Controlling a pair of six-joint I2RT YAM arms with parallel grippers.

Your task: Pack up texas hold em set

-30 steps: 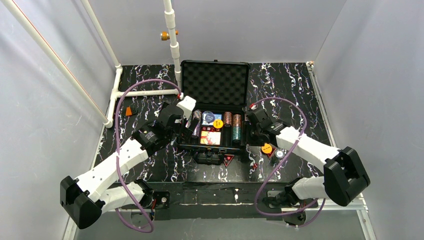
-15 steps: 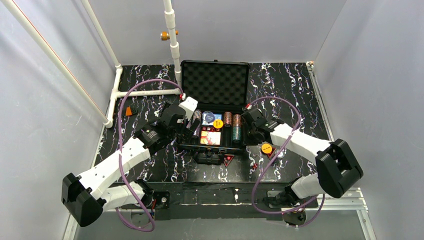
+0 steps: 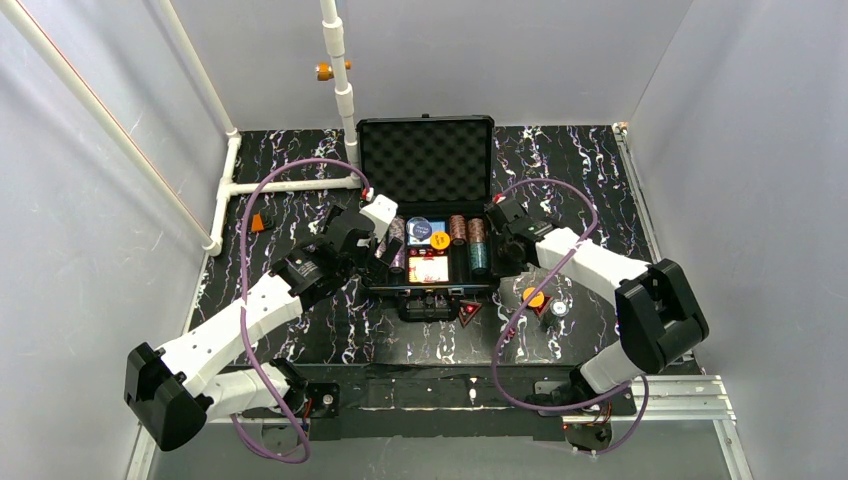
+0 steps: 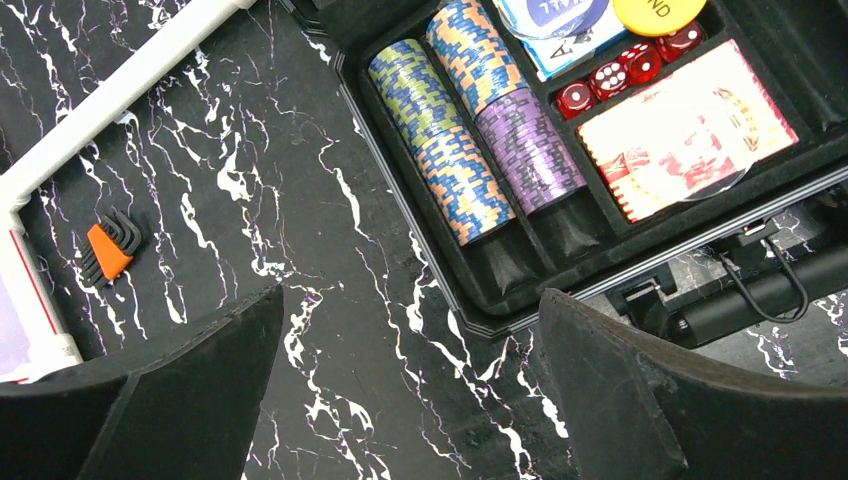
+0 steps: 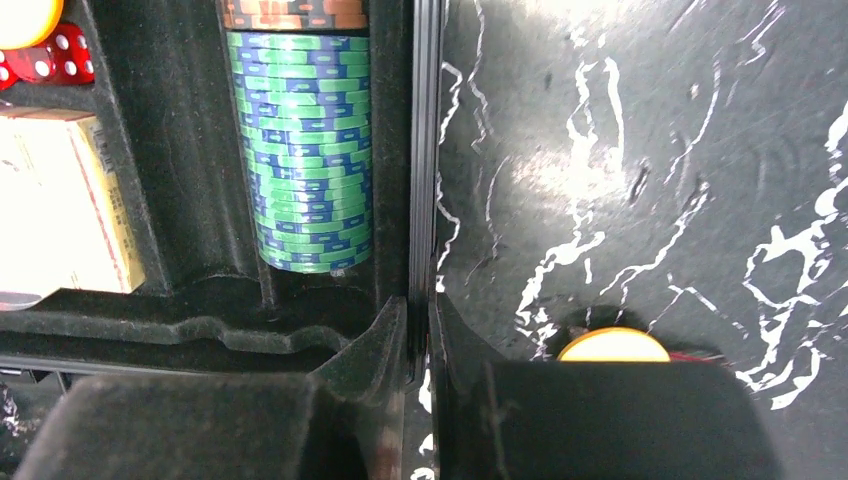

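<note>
The black case (image 3: pixel 364 205) lies open mid-table, its egg-crate foam lid (image 3: pixel 425 165) up at the back. Chip rows (image 4: pixel 470 130), red dice (image 4: pixel 625 70), a card deck (image 4: pixel 685 140) and an orange disc (image 3: pixel 438 240) sit in it. My right gripper (image 5: pixel 425 340) is shut on the case's right wall (image 5: pixel 425 150), one finger inside beside the green chips (image 5: pixel 300 150), one outside. My left gripper (image 4: pixel 415 400) is open, low over the table at the case's front left corner (image 4: pixel 490 310). An orange disc (image 3: pixel 534 297) and a clear disc (image 3: pixel 558 309) lie on the table right of the case.
A small orange block (image 4: pixel 105 250) lies on the table left of the case, near a white pipe frame (image 3: pixel 290 185). A red triangle piece (image 3: pixel 468 312) lies by the case handle (image 3: pixel 430 305). Grey walls close in on both sides.
My right gripper has moved in along the case's right wall. The case has shifted slightly back and turned. My left gripper has stayed by the front left corner.
</note>
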